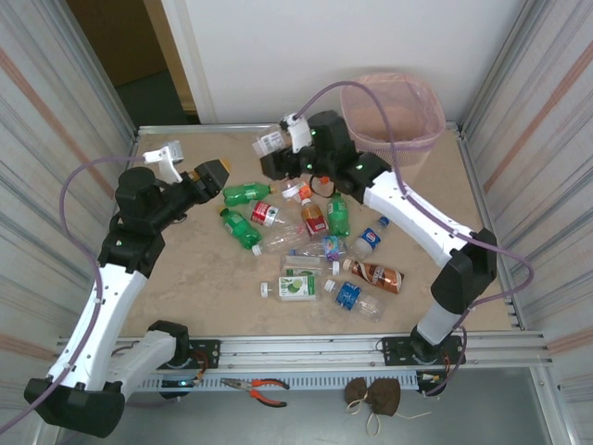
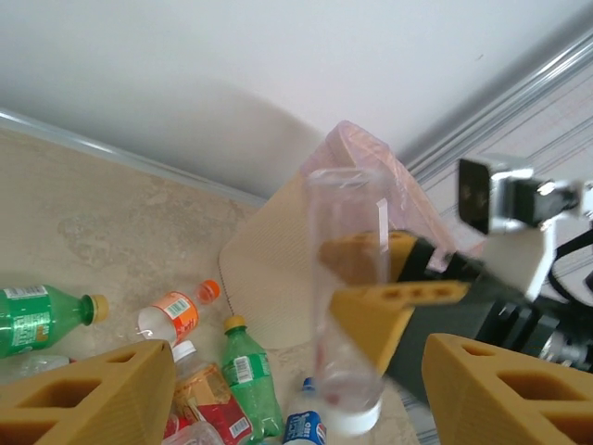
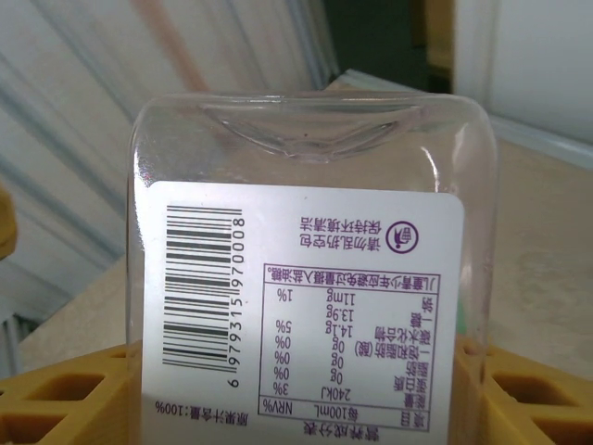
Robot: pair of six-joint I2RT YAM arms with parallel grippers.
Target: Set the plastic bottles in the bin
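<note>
The right arm reaches long across the desk (image 1: pixel 185 287) from its base at the near right, elbow raised and wrist turned toward the far side, left of the bin (image 1: pixel 408 139). Its right pincer (image 3: pixel 296 403) is clamped on a clear bottle (image 3: pixel 306 185) with a white label (barcode and nutrition print face the wrist camera), held in the air near the desk's far edge, beside the bin and not over it. The left arm bends up from the near left and points its left pincer (image 1: pixel 215 173) toward that bottle, fingers spread wide with nothing between them. The other bottles (image 1: pixel 310 243), green, clear and brown, lie scattered mid-desk. The desk is beige and marbled, with a white wall behind it and ribbed panels at both sides. Red-handled pliers (image 1: pixel 257 387) lie on the metal rail at the near edge.
</note>
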